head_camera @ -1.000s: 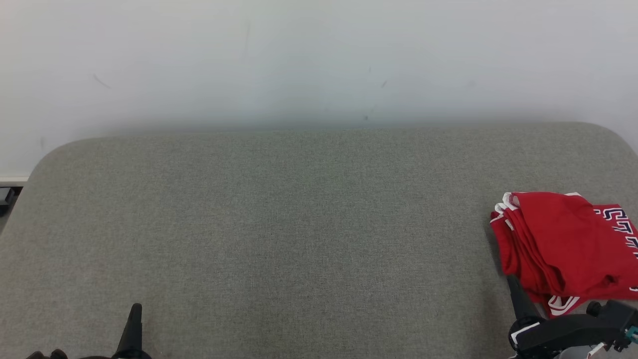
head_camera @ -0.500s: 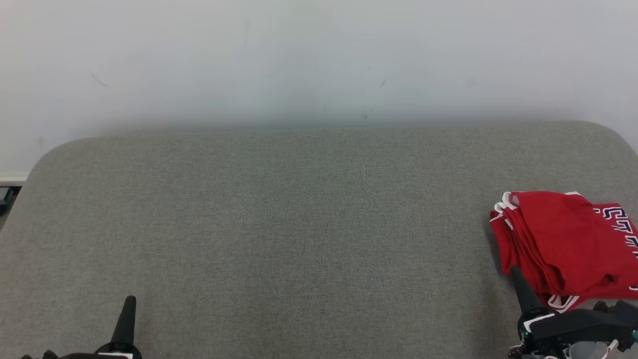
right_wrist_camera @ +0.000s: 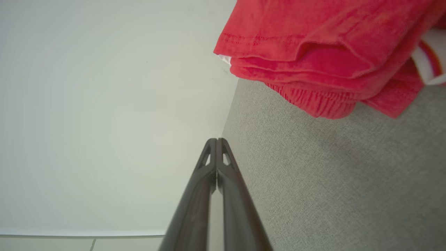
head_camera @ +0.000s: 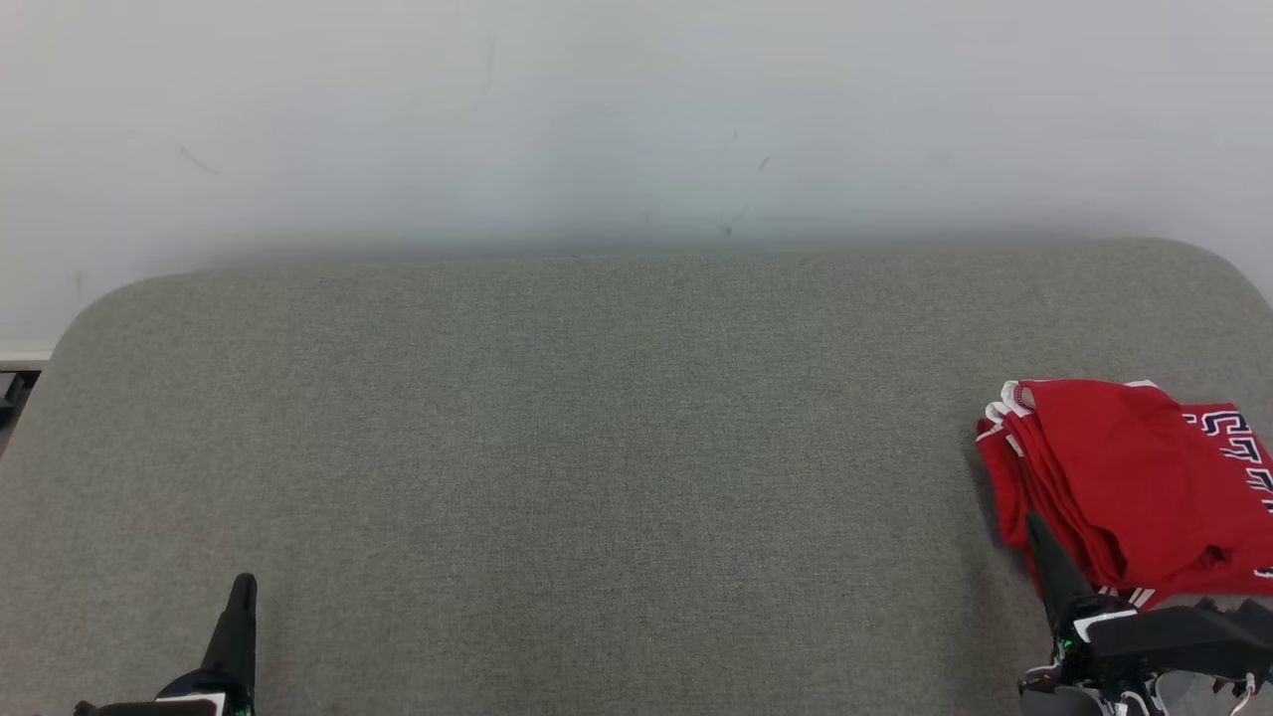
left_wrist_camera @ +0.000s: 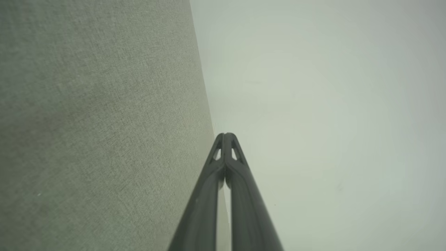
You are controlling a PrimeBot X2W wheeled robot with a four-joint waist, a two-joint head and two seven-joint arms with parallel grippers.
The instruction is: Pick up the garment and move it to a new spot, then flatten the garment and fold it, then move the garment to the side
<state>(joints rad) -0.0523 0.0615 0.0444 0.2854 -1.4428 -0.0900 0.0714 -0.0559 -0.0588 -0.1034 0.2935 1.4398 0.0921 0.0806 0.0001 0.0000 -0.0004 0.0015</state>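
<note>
Folded red garment (head_camera: 1124, 477), white trim and dark lettering, lies at right end of grey fabric-covered counter (head_camera: 597, 447); pale wall (head_camera: 597, 119) behind. Right fingers (right_wrist_camera: 195, 202) pressed together, empty, tip just beside garment's near edge. Left fingers (left_wrist_camera: 209, 195) pressed together, empty, over counter's front left, well apart from garment.

One red garment (head_camera: 1124, 477), folded into a single stack, sits on one grey padded surface (head_camera: 597, 447). The garment shows white trim (head_camera: 1009, 403) at two spots. Two grippers share the scene, one left gripper (head_camera: 243, 587) and one right gripper (head_camera: 1036, 525), each carrying two long dark fingers (left_wrist_camera: 204, 202), four fingers in all. One pale wall (head_camera: 597, 119) runs behind. One white baseboard strip (head_camera: 25, 356) and one small dark object (head_camera: 8, 393) show at the far left edge of the head view.
</note>
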